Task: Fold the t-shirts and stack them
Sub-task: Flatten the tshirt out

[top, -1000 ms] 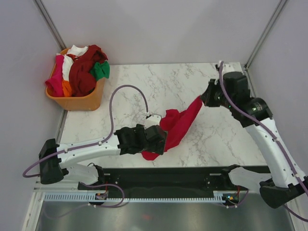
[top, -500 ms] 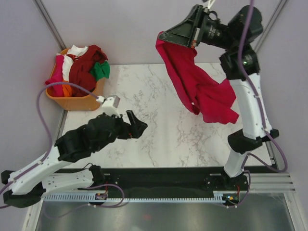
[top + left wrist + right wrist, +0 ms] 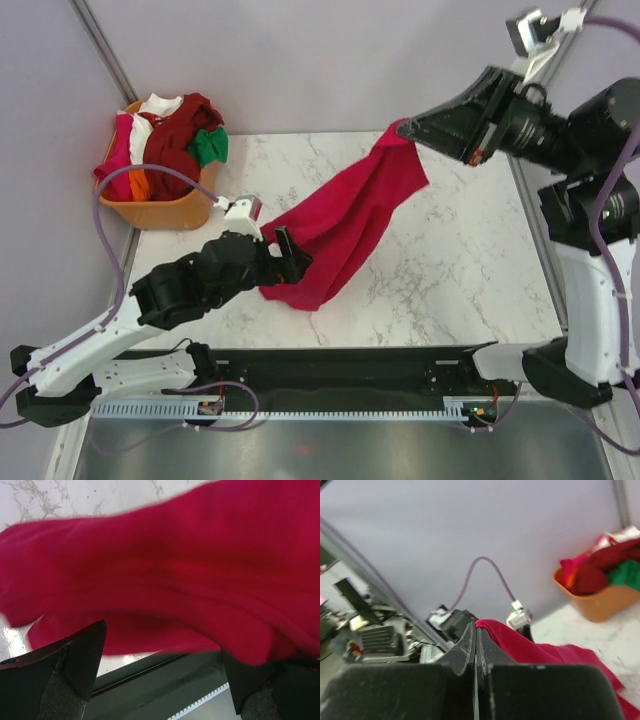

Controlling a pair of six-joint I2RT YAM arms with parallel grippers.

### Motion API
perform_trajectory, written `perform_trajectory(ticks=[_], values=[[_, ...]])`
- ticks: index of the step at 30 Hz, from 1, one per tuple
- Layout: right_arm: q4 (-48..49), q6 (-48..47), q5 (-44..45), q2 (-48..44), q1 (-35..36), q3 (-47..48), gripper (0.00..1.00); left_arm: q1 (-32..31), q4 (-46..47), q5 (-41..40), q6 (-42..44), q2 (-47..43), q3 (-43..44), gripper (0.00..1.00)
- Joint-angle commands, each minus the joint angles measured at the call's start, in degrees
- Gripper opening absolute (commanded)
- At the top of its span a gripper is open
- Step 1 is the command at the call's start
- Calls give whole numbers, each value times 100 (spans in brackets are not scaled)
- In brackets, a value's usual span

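Over marble table (image 3: 450, 270), red t-shirt (image 3: 345, 215) edge tight in right pincer (image 3: 405, 127); left pincer (image 3: 288, 258) agape.

Top cam looks down on the whole table (image 3: 450, 270); left wrist cam's pressed close to the crimson shirt (image 3: 175, 580), facing down I think; right wrist looks sideways, sharing top's basket (image 3: 605, 602).

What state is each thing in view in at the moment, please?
red t-shirt: unfolded, one end lifted, the other trailing on the table
right gripper: shut on the red t-shirt
left gripper: open, beside the shirt's lower end
orange basket: heaped with crumpled shirts
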Motion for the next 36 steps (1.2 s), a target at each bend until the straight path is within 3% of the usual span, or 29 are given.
perform_trajectory(ticks=[1,5,8,10,11,13,17,18,20,21,22,23,25,31,33,36], values=[[-1874,-1853,1986,57,50,-1300,0,15,35,-109,-197,234,73,100],[-2323,-2462,3460,-164,68,-1471,0,24,35,-109,-197,-231,55,100],[-2430,-2568,3691,-120,77,-647,0,24,35,-109,-197,-618,125,100],[-2342,-2507,3350,-24,77,-372,0,24,35,-109,-197,-662,222,100],[-2246,-2506,3174,64,68,-197,0,24,-1157,-1710,630,-645,240,98],[-2350,-2576,3171,440,77,-125,0,24,-1169,-1700,690,-531,249,98],[-2580,-2708,5013,881,-150,-1262,0,24,-1161,-1507,709,82,144,100],[-2510,-2700,5105,986,-256,-1528,0,24,-1152,-1428,665,180,108,100],[-2212,-2796,4983,1583,-545,-1960,10,24,-1091,-1252,515,478,12,100],[-2219,-2849,4861,2177,-617,-1927,42,24,-1038,-1199,498,558,-32,100],[-2236,-2936,4842,2452,-652,-1840,57,24,-968,-1138,497,664,-76,100],[-2471,-3015,4912,2673,-661,-1534,64,24,-898,-1111,532,752,-85,100],[-2553,-3165,5201,2763,-670,-1478,98,24,-643,-1041,690,1085,19,100],[-2508,-3289,6492,1974,-705,-2049,98,24,-282,-1048,1191,2375,616,100],[-2500,-3254,6556,1683,-697,-2584,98,102,-273,-1067,1043,2632,653,100],[-2054,-3061,5943,963,-644,-3690,98,908,156,-190,831,2967,381,99]])
